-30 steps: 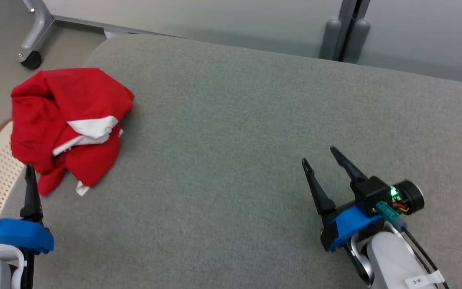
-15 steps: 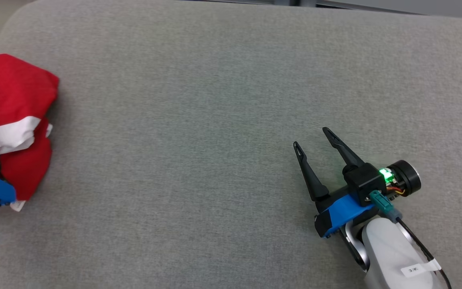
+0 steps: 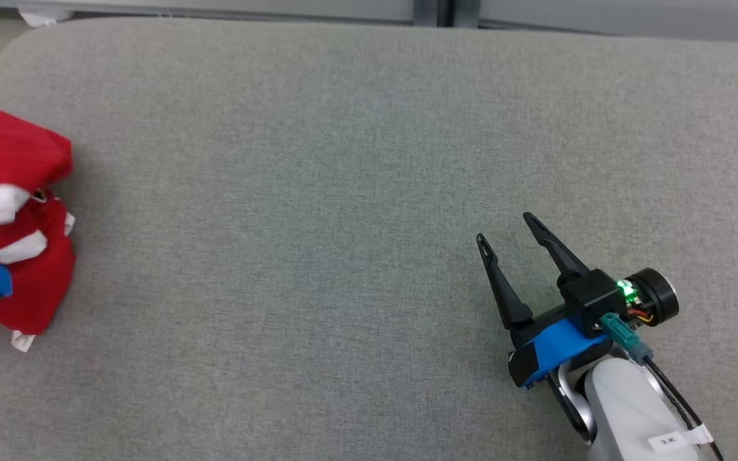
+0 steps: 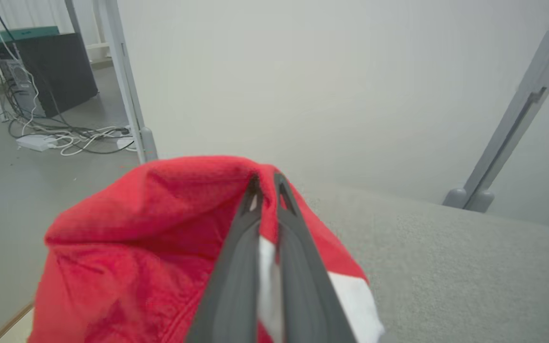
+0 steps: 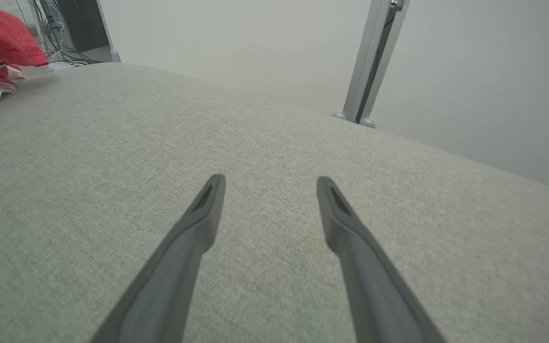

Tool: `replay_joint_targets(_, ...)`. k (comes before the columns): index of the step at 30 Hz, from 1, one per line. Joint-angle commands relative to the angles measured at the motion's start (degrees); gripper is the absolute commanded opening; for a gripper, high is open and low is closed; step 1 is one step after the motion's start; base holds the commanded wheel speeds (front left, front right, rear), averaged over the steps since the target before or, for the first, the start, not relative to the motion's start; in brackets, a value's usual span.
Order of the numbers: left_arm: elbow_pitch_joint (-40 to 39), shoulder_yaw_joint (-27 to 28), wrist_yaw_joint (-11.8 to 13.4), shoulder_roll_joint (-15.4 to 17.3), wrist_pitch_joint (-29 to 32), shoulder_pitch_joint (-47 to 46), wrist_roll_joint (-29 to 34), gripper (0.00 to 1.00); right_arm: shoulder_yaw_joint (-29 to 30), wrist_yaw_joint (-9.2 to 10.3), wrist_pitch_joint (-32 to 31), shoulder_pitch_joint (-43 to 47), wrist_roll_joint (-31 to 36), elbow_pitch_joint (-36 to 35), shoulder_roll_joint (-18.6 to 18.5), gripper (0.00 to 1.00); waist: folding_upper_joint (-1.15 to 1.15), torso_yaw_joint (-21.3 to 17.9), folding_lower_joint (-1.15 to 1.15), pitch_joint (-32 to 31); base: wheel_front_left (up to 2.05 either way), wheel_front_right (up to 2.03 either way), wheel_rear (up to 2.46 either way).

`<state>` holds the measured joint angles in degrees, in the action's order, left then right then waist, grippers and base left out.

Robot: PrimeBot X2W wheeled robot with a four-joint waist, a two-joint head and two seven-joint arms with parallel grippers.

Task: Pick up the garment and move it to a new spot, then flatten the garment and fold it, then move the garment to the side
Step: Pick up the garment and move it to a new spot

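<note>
Left pincer (image 4: pixel 267 183) clamped on red garment (image 4: pixel 136 247) — right pincer (image 5: pixel 270 185) agape.

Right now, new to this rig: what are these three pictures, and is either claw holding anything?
It is a wheeled robot with two arms, each ending in a two-fingered gripper. The wide picture looks down from its head; the other two look along each gripper's fingers from the wrists. A crumpled red and white garment sits at the left edge of a grey padded surface. The left gripper is shut on a fold of it. The right gripper is open, holding nothing, over bare padding.
</note>
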<state>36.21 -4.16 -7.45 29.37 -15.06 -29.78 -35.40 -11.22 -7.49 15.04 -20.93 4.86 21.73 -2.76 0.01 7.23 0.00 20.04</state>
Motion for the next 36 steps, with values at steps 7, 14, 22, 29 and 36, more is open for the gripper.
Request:
replay_joint_targets(7,-13.0,-0.6,-0.1,-1.9,-0.2,-2.0,2.0,0.0,0.0,0.0,0.2,1.8,-3.6,-0.2,-0.2,1.0,-0.01,-1.1,0.0,-5.7,0.0,0.0,0.0)
replay_joint_targets(14,-20.9,-6.1,-0.1,-6.7,-0.2,1.2,4.6,0.0,0.0,0.0,0.2,4.0,-6.9,-1.0,-0.2,1.0,-0.01,-7.8,0.0,-9.6,0.0,0.0,0.0)
replay_joint_targets(22,-25.2,-11.2,-0.1,-12.3,-0.2,5.2,6.1,0.0,0.2,0.0,0.2,6.6,-9.2,-4.1,-0.2,1.0,-0.01,-20.5,0.0,-9.8,0.0,0.0,0.0)
replay_joint_targets(29,-26.3,-16.9,-0.1,-15.8,-0.2,7.1,7.5,0.0,-1.5,-0.01,0.2,8.7,-9.4,-6.6,-0.2,1.0,-0.01,-30.8,0.0,-9.2,0.0,0.0,0.0)
replay_joint_targets(36,-22.2,-19.4,0.0,-17.6,-0.2,9.4,8.9,1.0,-2.0,-0.01,0.2,10.3,-10.4,-8.8,-0.2,1.0,-0.01,-33.5,0.0,-8.1,0.0,0.0,0.0)
